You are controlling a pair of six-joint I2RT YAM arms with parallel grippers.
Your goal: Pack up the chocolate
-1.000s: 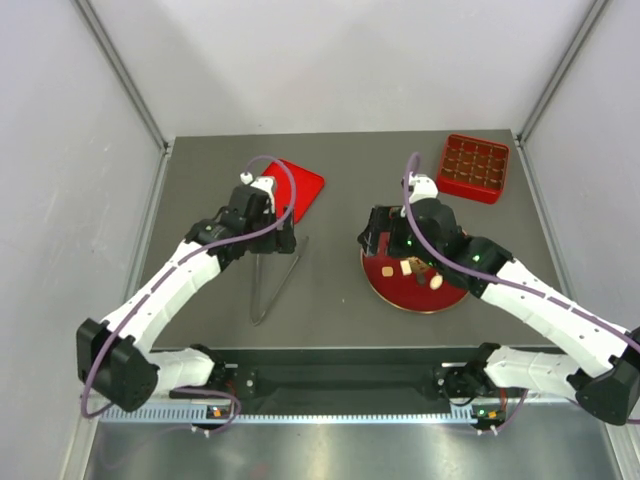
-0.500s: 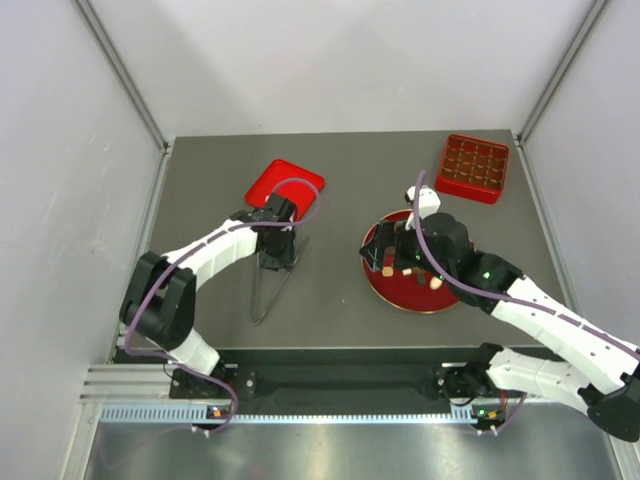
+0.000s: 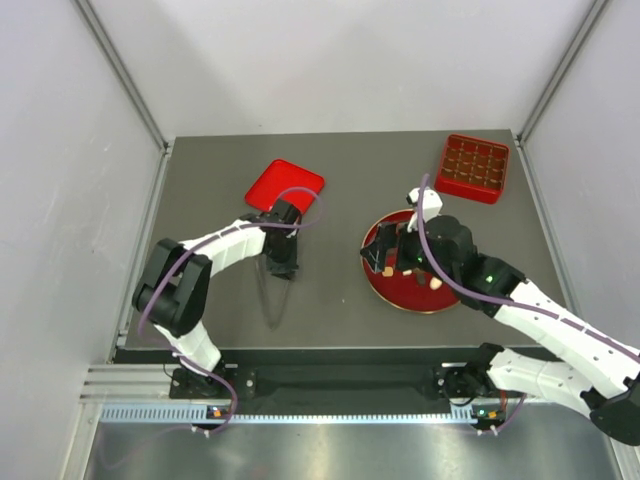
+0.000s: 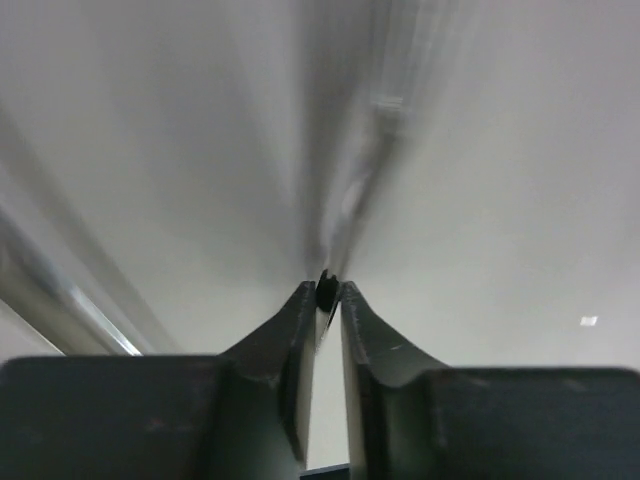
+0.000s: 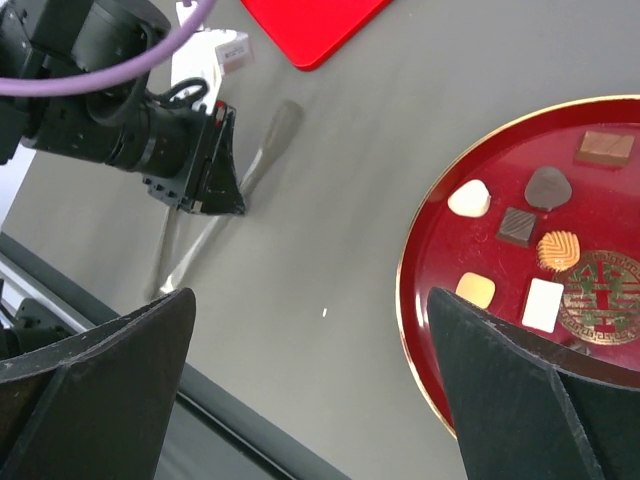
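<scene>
The dark grey counter carries everything, with both arms reaching in from its near edge. The red plate, round with a gold rim, lies right of centre. The right gripper hangs over the plate's left side, and the right wrist view shows its jaws spread wide with nothing between them. At the far right corner sits a red compartment tray, a grid of small brown-lined cells, well apart from the plate. A flat red square panel lies left of centre, just beyond the left gripper. That gripper is down on the thin grey metal tongs, which stretch toward the near edge. In the left wrist view its jaws are pressed almost together, pinching a thin strip that appears to be the tongs, though the view ahead is blurred. The chocolate is all on the plate, seven small pieces in a loose cluster left of a flat gold emblem. There is a cream round one, a dark grey rounded one, a brown rectangle at the far side, a dark square, an orange swirled one, a tan square and a white rectangle. None touches another.
</scene>
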